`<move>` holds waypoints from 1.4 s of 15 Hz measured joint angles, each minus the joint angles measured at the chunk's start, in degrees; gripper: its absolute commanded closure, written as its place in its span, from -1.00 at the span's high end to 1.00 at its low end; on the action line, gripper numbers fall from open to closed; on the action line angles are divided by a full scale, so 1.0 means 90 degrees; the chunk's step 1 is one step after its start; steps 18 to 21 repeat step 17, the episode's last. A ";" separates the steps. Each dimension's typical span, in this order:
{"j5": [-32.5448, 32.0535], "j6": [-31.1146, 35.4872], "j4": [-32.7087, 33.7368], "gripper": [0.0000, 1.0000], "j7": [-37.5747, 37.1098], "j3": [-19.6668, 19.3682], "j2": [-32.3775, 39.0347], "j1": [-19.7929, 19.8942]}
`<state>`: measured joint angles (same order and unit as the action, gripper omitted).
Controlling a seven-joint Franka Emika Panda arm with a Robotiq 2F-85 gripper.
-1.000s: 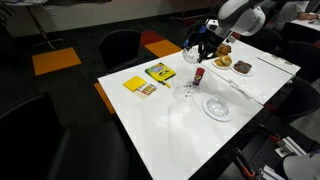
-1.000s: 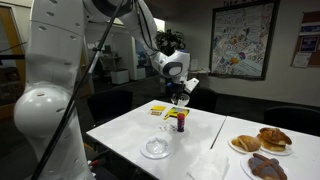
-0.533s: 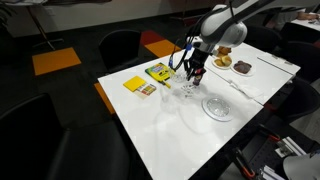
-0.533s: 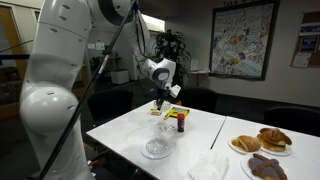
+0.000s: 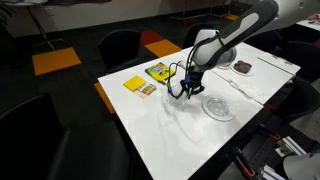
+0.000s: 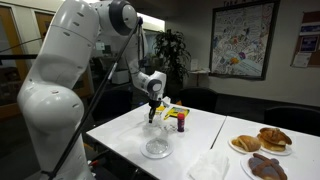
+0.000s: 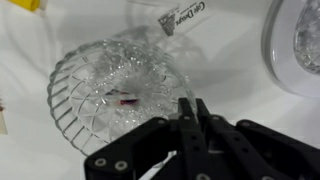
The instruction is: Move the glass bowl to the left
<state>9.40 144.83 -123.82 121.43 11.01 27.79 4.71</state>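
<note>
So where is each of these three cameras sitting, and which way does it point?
Exterior view: high off a table corner, looking down on the white table; the arm reaches in from upper right, gripper low.
Exterior view: about table height beside the pastries, facing the robot's whole arm.
Wrist view: straight down on the glass bowl; only the gripper shows.
All three show the flat glass dish.

Even overhead light leaves the white desk (image 5: 150, 130) bright, with the room around the desk dim and only faint, soft shadows. In the wrist view the glass bowl (image 7: 120, 95) glints sharply, while the dark tool (image 7: 192, 108) over it is clear too.
</note>
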 measured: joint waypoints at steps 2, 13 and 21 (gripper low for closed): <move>-0.0244 0.0146 -0.0032 -0.34 -0.0012 -0.0005 0.0158 -0.0036; -0.0443 0.0174 -0.0033 0.99 -0.0009 0.0029 0.0116 -0.0017; -0.0254 -0.0006 -0.0040 1.00 0.0097 0.0172 -0.0244 0.0124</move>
